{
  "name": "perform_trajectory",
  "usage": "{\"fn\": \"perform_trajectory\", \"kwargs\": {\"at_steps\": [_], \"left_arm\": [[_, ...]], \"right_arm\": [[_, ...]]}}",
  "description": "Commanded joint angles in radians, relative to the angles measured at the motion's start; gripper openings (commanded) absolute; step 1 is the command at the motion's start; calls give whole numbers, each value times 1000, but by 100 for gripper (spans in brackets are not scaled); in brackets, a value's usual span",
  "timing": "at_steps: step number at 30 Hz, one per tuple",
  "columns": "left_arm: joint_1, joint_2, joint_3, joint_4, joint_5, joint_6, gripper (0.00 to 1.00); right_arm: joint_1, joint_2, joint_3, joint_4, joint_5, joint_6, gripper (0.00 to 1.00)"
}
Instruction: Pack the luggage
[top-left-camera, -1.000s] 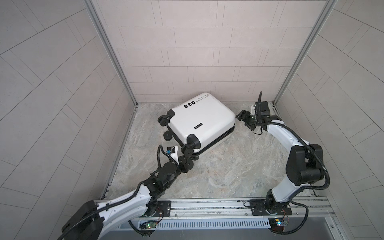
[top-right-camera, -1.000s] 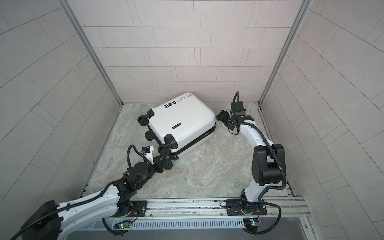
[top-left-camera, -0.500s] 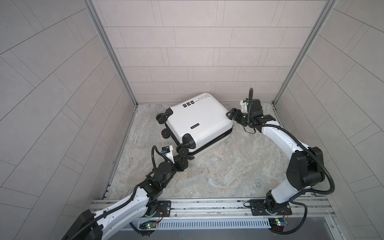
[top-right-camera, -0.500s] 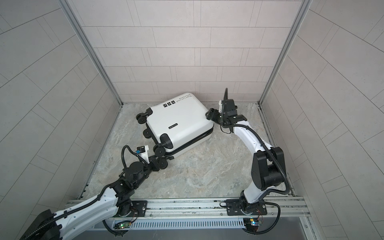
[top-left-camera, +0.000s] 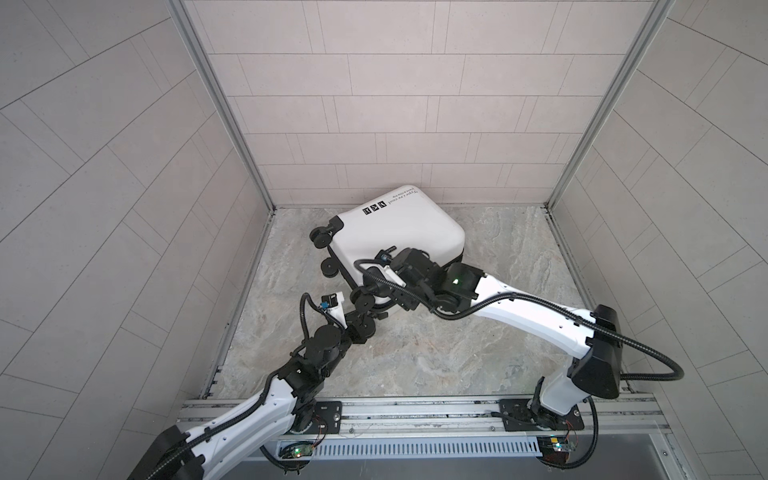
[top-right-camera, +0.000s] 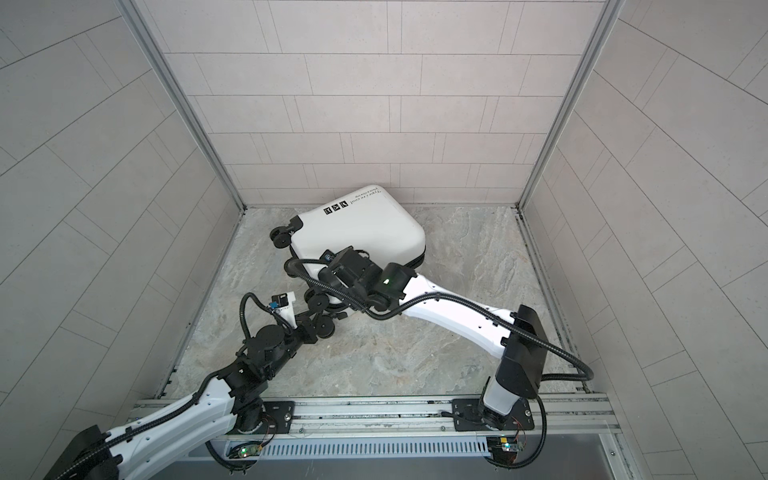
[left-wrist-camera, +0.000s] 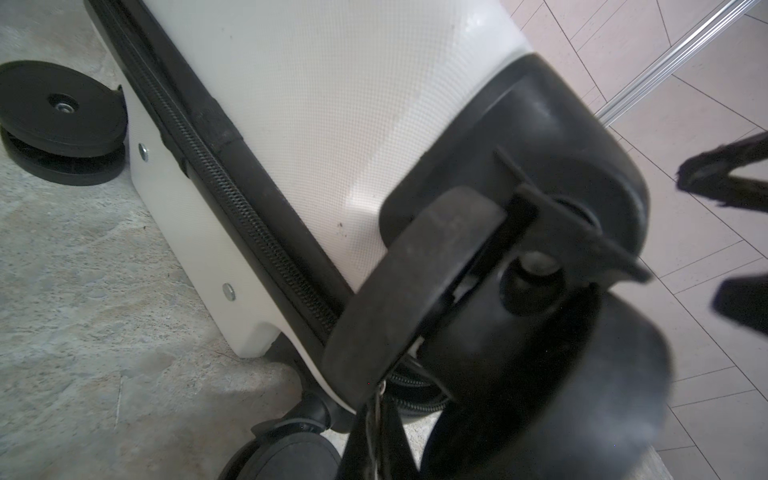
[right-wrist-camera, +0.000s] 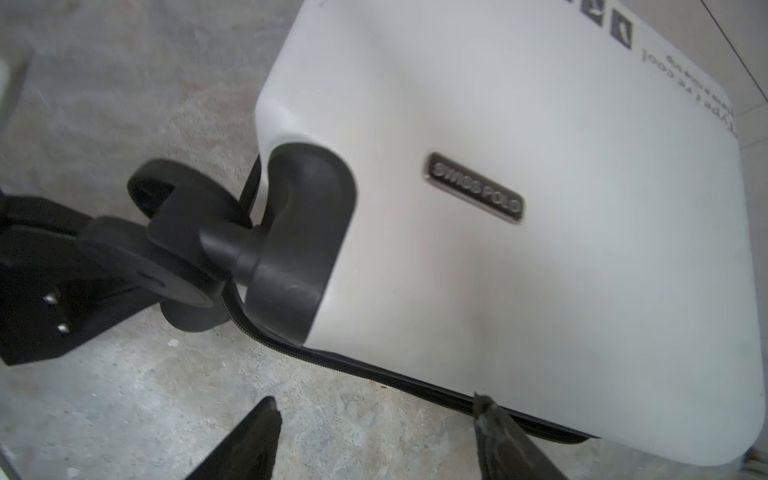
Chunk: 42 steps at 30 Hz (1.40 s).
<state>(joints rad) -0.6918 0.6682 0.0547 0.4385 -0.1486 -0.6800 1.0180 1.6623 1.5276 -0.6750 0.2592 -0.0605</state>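
Note:
The luggage (top-left-camera: 399, 228) (top-right-camera: 361, 232) is a white hard-shell suitcase. It lies flat and closed at the back of the floor, icons and text facing up. My left gripper (top-left-camera: 368, 311) (left-wrist-camera: 376, 432) is at its near left corner, between the black wheels (left-wrist-camera: 399, 299). It is shut on something thin at the zipper (left-wrist-camera: 232, 199), apparently the zipper pull. My right gripper (top-left-camera: 401, 301) (right-wrist-camera: 378, 419) hangs open over the floor just off the near zipper edge (right-wrist-camera: 415, 382). It holds nothing. The suitcase's inside is hidden.
Tiled walls (top-left-camera: 374, 104) close the back and both sides, and the suitcase's far corner is close to the back wall. An aluminium rail (top-left-camera: 415, 409) with both arm bases runs along the front. Both arms crowd the suitcase's near left corner over the marble floor (top-left-camera: 436, 353).
My right arm swung from the suitcase's back right corner across to its near edge, beside the left gripper, jaws slightly narrower. The suitcase slid and turned left with my left gripper.

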Motion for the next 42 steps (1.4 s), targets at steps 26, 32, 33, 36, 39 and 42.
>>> {"fn": "perform_trajectory", "kwargs": {"at_steps": [26, 32, 33, 36, 39, 42], "left_arm": [[-6, 94, 20, 121, 229, 56, 0], [-76, 188, 33, 208, 202, 59, 0], [-84, 196, 35, 220, 195, 58, 0], [-124, 212, 34, 256, 159, 63, 0], [-164, 219, 36, 274, 120, 74, 0], [-175, 211, 40, 266, 108, 76, 0]], "right_arm": [[-73, 227, 183, 23, -63, -276, 69], [-77, 254, 189, 33, -74, -253, 68], [-79, 256, 189, 35, -77, -248, 68], [-81, 260, 184, 42, -83, -232, 67], [-85, 260, 184, 49, -90, -218, 67], [-87, 256, 186, 53, -102, -204, 67]]}}
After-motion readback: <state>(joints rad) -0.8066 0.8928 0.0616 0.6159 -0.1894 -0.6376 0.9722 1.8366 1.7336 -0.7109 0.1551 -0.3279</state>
